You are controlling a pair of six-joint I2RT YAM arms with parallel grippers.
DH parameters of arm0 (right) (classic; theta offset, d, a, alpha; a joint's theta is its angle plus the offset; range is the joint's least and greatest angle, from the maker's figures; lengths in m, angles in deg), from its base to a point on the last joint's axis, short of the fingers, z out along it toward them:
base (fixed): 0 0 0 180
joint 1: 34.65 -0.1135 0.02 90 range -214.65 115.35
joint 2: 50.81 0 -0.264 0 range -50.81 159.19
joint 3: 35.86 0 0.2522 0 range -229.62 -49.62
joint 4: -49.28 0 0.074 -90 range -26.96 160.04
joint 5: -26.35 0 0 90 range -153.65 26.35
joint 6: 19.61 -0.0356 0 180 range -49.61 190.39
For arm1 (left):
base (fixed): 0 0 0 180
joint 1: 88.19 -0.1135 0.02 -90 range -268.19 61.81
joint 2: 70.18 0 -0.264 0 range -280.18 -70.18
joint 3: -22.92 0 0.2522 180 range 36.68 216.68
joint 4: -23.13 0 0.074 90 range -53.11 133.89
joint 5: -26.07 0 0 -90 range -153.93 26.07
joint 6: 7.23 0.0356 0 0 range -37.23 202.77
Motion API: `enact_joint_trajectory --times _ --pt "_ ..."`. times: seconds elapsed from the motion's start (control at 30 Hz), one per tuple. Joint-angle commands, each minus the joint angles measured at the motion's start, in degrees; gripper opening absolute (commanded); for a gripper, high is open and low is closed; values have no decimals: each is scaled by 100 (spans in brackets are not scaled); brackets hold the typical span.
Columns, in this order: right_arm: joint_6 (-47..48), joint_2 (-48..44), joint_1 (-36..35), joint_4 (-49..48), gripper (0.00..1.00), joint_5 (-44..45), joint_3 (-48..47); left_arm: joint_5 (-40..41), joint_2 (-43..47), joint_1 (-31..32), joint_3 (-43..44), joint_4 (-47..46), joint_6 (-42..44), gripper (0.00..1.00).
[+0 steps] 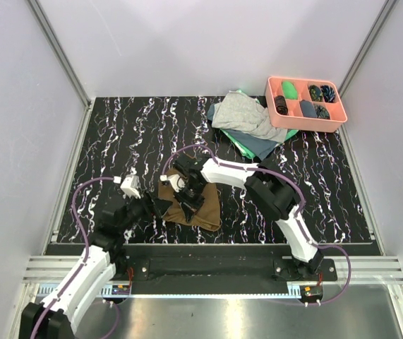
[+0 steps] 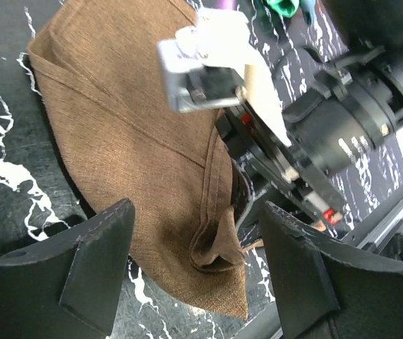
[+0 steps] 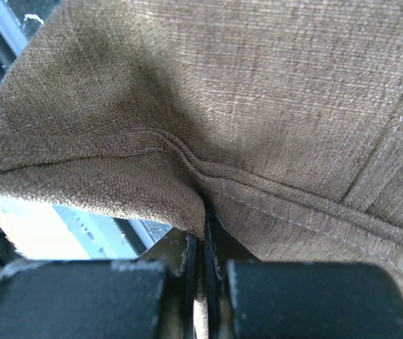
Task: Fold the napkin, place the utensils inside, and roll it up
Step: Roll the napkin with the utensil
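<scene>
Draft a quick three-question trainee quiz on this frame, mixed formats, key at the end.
1. True or false: the right gripper is shut on the plain brown cloth napkin.
2. Pick one. The left gripper is: A) open, holding nothing; B) shut on the napkin; C) out of every view.
3. Short answer: in the top view, where on the black marbled table does the pink plastic compartment tray sit?
Key: 1 true; 2 A; 3 far right corner.
</scene>
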Motion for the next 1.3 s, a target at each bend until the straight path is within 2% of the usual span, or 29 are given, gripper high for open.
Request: enact_joint_trajectory --times 0.0,0.27,0.83,1.17,1.27 --pt "212 257 177 474 0 -631 -316 192 -467 288 47 -850 221 74" --pt "441 600 353 834 0 -930 -580 570 -1163 1114 232 -1406 387 74" --pt "537 942 555 1063 0 -1379 -738 851 -1067 1572 82 -1195 677 62" --pt "608 1039 608 1107 0 -1572 -853 1010 -1427 1668 240 -993 590 42" --pt "634 1022 643 1116 0 -1694 -861 1202 -1488 1686 293 -852 502 20"
